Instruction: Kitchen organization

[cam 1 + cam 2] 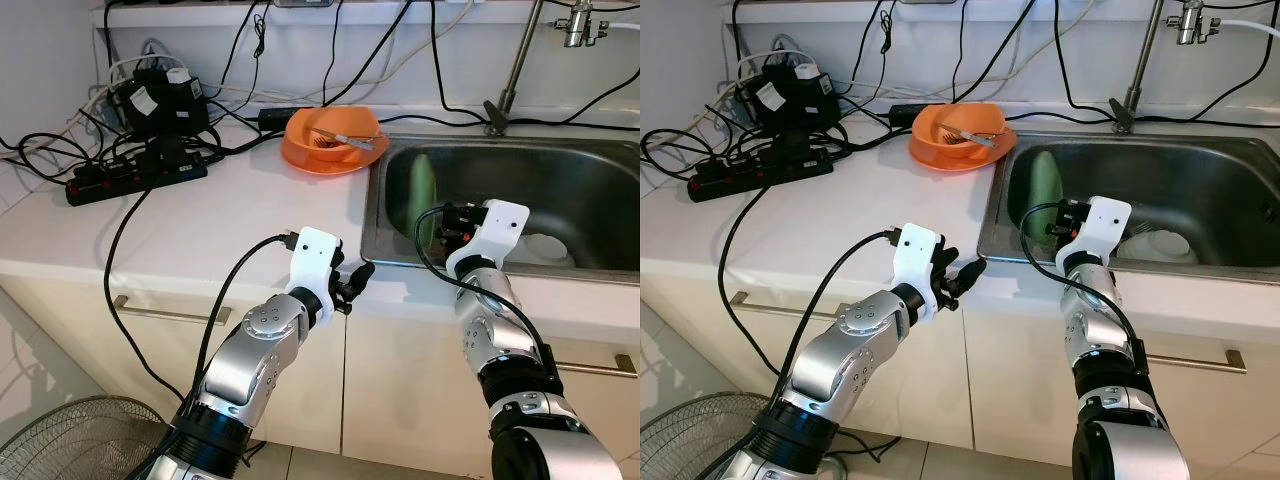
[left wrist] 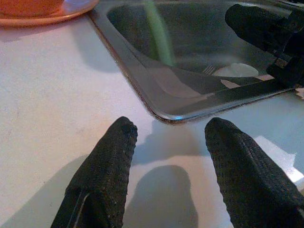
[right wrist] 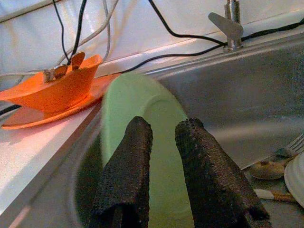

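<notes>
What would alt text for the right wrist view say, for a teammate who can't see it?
The right hand, its two black fingers slightly apart, points at a pale green plate leaning on edge inside the steel sink. An orange bowl sits on the counter beyond the rim, and cutlery lies on the sink floor.

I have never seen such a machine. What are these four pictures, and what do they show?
It is a humanoid robot at a kitchen counter. Two pictures come from its head; the other two come from cameras on its wrists. Each silver arm ends in a tool with two black fingers. The left tool is open over the white counter beside the sink, holding nothing. The right tool reaches into the sink toward a green plate leaning on the wall. An orange bowl on an orange plate and a power strip lie on the counter.
</notes>
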`<state>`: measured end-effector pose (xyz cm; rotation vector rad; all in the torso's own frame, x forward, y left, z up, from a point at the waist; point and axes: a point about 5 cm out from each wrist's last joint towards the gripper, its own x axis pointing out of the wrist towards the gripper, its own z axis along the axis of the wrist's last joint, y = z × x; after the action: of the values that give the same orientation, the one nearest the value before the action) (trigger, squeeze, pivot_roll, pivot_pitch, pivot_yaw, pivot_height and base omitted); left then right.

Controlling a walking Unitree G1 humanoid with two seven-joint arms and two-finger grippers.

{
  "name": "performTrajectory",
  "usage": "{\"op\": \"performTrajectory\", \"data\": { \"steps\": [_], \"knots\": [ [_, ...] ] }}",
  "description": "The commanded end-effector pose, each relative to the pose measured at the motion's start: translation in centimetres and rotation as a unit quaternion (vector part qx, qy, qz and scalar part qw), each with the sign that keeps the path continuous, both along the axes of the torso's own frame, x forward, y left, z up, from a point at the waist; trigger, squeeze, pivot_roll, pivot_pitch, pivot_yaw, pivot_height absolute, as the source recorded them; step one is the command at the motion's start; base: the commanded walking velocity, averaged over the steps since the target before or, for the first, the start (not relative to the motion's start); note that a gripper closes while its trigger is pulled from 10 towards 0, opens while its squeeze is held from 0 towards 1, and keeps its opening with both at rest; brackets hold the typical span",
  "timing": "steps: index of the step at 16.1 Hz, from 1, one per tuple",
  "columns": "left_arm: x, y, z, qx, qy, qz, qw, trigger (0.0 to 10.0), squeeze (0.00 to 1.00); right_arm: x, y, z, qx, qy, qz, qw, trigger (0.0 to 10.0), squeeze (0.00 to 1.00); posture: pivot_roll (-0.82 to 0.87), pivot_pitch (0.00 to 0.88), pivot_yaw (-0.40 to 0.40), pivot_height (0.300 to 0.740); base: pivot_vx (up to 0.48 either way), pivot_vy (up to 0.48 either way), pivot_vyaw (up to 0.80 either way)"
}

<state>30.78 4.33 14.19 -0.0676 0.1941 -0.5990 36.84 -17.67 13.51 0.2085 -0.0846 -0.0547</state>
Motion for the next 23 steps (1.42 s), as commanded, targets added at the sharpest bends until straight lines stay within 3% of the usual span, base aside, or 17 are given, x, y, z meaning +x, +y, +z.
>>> {"op": "performTrajectory", "data": {
  "steps": [1, 3, 6, 8, 12, 14, 18, 23],
  "knots": [
    [0.0, 0.4, 0.0, 0.001, -0.002, 0.007, 1.0, 10.0, 0.0, -0.2, 0.4, -1.0, -0.001, 0.024, 0.011, 1.0, 10.0, 0.0, 0.06, 0.0, 0.073, 0.74, 0.0, 0.0, 0.0],
    [0.0, 0.5, -0.1, 0.0, -0.002, 0.009, 1.0, 10.0, 0.0, -0.2, 0.3, -1.0, -0.001, 0.022, 0.011, 1.0, 10.0, 0.0, 0.06, 0.0, 0.073, 0.74, 0.0, 0.0, 0.0],
    [0.9, 1.7, 0.0, 0.008, -0.058, 0.08, 0.995, 10.0, 0.0, -0.4, 0.4, 0.8, -0.026, -0.031, 0.011, 0.999, 10.0, 0.0, 0.05, 0.0, 0.073, 0.74, 0.0, 0.0, 0.0],
    [1.4, 2.2, 0.2, 0.009, -0.073, 0.095, 0.993, 10.0, 0.0, -0.8, 0.4, 1.7, -0.042, -0.057, 0.007, 0.997, 10.0, 0.0, 0.04, 0.0, 0.073, 0.74, 0.0, 0.0, 0.0],
    [1.6, 2.5, 0.4, -0.021, -0.083, 0.121, 0.989, 10.0, 0.0, -1.8, 0.0, 2.3, -0.059, -0.085, -0.007, 0.995, 10.0, 0.0, 0.04, 0.001, 0.073, 0.74, 0.0, 0.0, 0.0],
    [1.8, 3.2, 0.7, -0.023, -0.109, 0.149, 0.982, 10.0, 0.0, -2.3, 0.3, 2.5, -0.079, -0.095, -0.003, 0.992, 10.0, 0.0, 0.04, 0.002, 0.072, 0.74, 0.0, 0.0, 0.0],
    [2.0, 4.8, 2.1, -0.03, -0.179, 0.203, 0.962, 10.0, 0.0, -3.8, 0.9, 1.7, -0.089, -0.094, 0.007, 0.992, 10.0, 0.0, 0.03, 0.006, 0.073, 0.74, 0.0, 0.0, 0.0],
    [2.0, 4.8, 1.7, -0.021, -0.187, 0.207, 0.96, 10.0, 0.0, -4.5, 1.7, 1.0, -0.083, -0.08, 0.009, 0.993, 10.0, 0.0, 0.03, 0.011, 0.074, 0.74, 0.0, -0.339, 0.0]
  ]
}}
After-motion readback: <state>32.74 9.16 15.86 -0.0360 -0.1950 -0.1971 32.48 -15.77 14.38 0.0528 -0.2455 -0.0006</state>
